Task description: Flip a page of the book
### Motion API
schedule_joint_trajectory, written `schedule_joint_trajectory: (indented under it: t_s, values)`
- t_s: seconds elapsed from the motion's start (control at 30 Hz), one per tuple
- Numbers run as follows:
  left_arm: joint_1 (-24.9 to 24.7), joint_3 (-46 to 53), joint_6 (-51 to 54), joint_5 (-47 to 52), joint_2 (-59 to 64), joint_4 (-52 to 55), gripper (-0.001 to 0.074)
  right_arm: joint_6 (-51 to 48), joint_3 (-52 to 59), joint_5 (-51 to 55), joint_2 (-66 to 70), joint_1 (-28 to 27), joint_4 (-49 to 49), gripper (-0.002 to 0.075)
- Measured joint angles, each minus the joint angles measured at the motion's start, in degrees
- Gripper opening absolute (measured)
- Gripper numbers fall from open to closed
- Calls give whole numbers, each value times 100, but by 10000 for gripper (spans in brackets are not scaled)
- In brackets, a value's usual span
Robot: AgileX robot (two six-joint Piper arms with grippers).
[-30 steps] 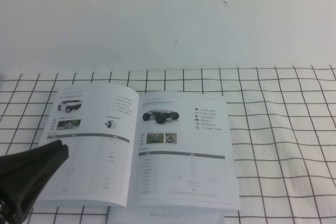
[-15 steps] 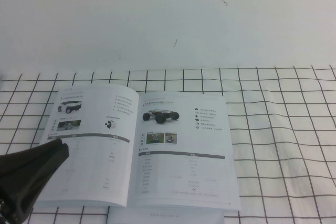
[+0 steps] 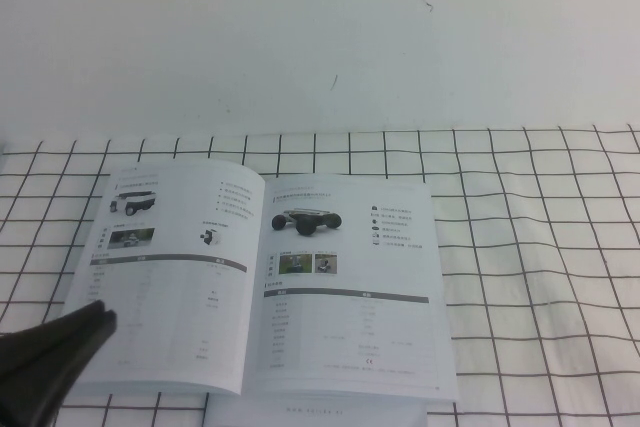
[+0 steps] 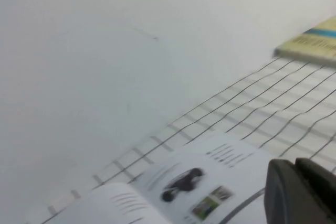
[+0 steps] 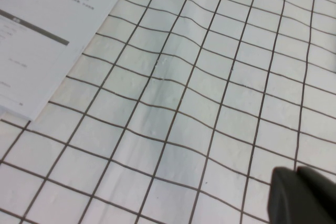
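The book [image 3: 345, 297] lies open and flat on the gridded cloth, also showing in the left wrist view [image 4: 231, 166] and by its corner in the right wrist view [image 5: 47, 30]. The page [image 3: 170, 287] is its left leaf, lying flat with the small white vehicle and a grey table bar facing up. The right leaf shows a dark chassis picture. My left gripper [image 3: 95, 319] is shut and empty, its tip over the page's near left corner; it also shows in the left wrist view [image 4: 296, 179]. My right gripper [image 5: 295, 174] is shut and empty above bare cloth, right of the book.
A white sheet edge [image 3: 320, 410] sticks out under the book's near side. The black-gridded cloth [image 3: 540, 247] stretches to the right. A white wall [image 3: 320, 37] rises behind. A yellow and blue object [image 4: 315, 43] lies at the table's far right.
My left gripper has drawn back toward the near left corner and lower in the high view, uncovering more of the left leaf. The book has not moved.
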Motion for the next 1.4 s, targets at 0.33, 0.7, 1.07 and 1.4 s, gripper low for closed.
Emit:
schedule_joint_trajectory:
  t_s: [0.33,0.7,1.07,1.4]
  values:
    - [1232,1070,-3770,-103,-1488,3678,-2,0,0,0,0,0,10,0]
    - [1861,2341,-5912,184,-2257,4836,-2,0,0,4,-5,0,10,0]
    - [1861,2340,-6305,284,-2257,5046,-2,0,0,13,-5,0,21,0]
    - [1833,2340,-6275,284,-2257,5068,-2,0,0,13,-5,0,21,0]
